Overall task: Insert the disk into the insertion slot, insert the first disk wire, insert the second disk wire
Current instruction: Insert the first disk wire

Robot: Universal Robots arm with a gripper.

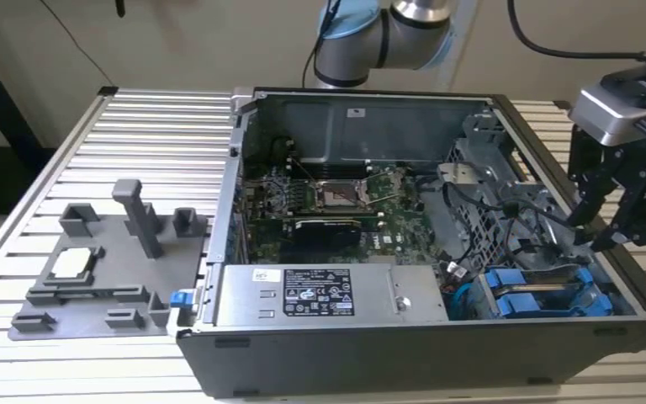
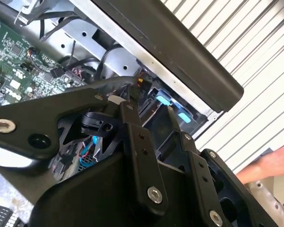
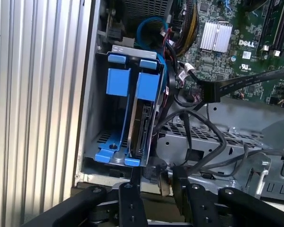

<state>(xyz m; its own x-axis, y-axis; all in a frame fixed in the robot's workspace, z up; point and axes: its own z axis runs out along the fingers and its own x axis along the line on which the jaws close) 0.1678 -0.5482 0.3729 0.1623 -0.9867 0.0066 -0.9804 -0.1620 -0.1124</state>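
The ribbed metal table (image 1: 132,126) carries an open computer case (image 1: 413,353) lying on its side, with a grey fixture plate (image 1: 98,269) at the exterior view's left. Inside the case I see the green motherboard (image 1: 335,202) and the silver power supply box (image 1: 317,295).

From my seat, the pincer (image 1: 595,234) hangs over the case's rim at the exterior view's right. Its fingers stand apart with the end of a black wire between them. In both wrist views the black fingers (image 3: 132,189) point down towards the drive cage.

The disk (image 3: 144,127) sits on edge in its blue carrier inside the slot (image 3: 90,123), a grey sheet-metal bay in the corner of the case. A second blue carrier (image 3: 117,80) stands just beside it in the same cage. Loose black wires (image 3: 199,123) loop near the disk's open side, and a flat black cable (image 3: 246,80) crosses above them; I cannot tell whether any wire is plugged into the disk.

In the second wrist view a person's hand (image 2: 270,163) rests on the table beyond the case.
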